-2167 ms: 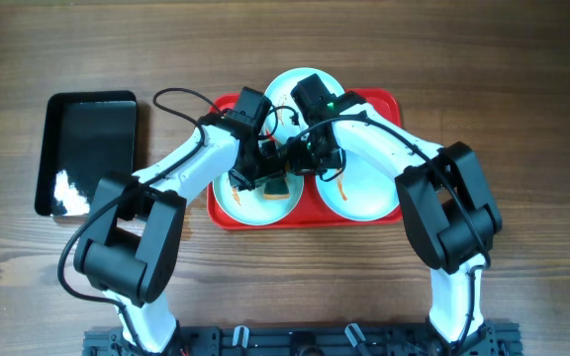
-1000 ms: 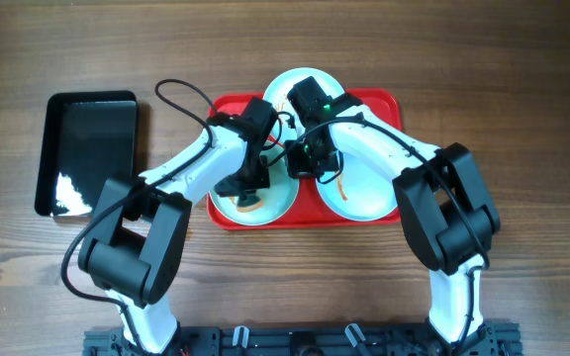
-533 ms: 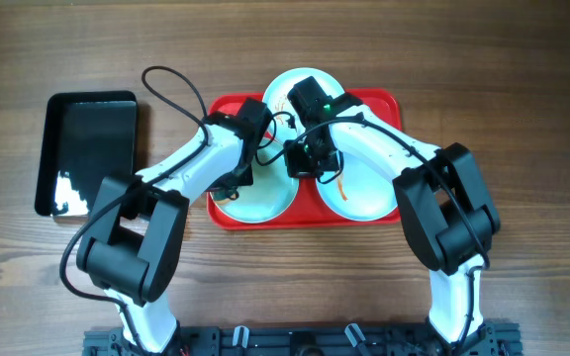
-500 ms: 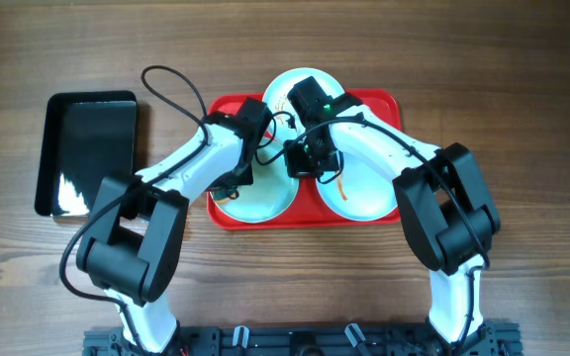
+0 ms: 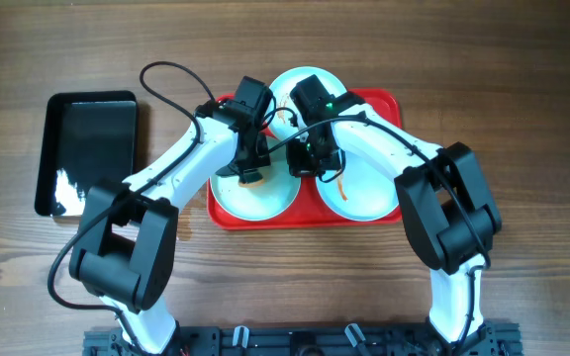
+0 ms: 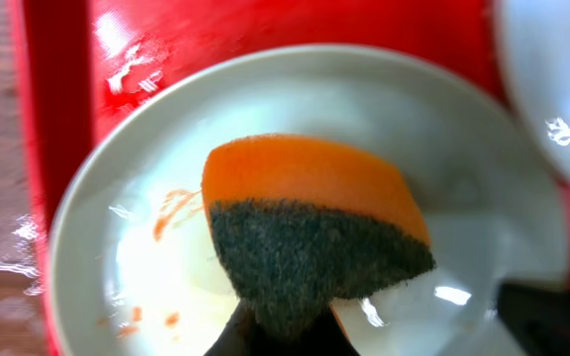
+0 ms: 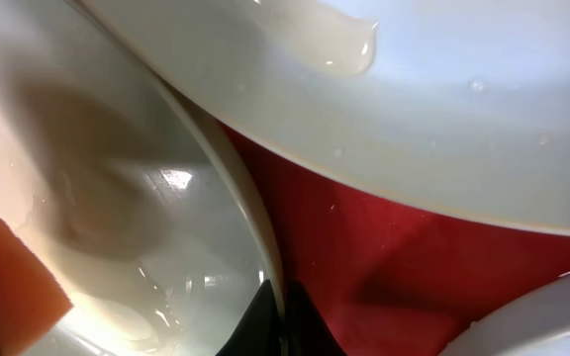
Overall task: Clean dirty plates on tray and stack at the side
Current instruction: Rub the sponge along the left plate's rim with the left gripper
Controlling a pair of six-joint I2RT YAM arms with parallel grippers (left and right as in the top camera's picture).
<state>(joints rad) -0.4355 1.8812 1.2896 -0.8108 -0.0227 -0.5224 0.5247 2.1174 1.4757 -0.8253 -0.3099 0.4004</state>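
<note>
My left pincer (image 6: 277,334) is pinching a sponge (image 6: 310,227), orange on one side and dark and rough on the other, with the rough side turned toward the camera. It hangs over the left plate (image 6: 443,129); I cannot tell whether it touches the plate. Thin orange smears (image 6: 171,206) lie on the plate beside the sponge, toward the bench's left edge.

My right pincer (image 7: 271,318) is pressed together on that same plate's rim, at the side nearest the tray's middle, steadying it.

All three plates sit in the red tray (image 5: 389,99), mid-bench toward the far edge. The left one is under my sponge, the far plate (image 5: 287,84) overlaps the tray's far rim, and the right plate (image 5: 364,193) has an orange streak showing beside my right wrist. A black tray (image 5: 87,138) lies near the left edge.

I judge this to be the scrubbing of the first plate, with nothing stacked yet. Next I should press the orange face down and sweep it over the smears toward the left edge, while my right grip holds the rim so the plate cannot slide or tip.
</note>
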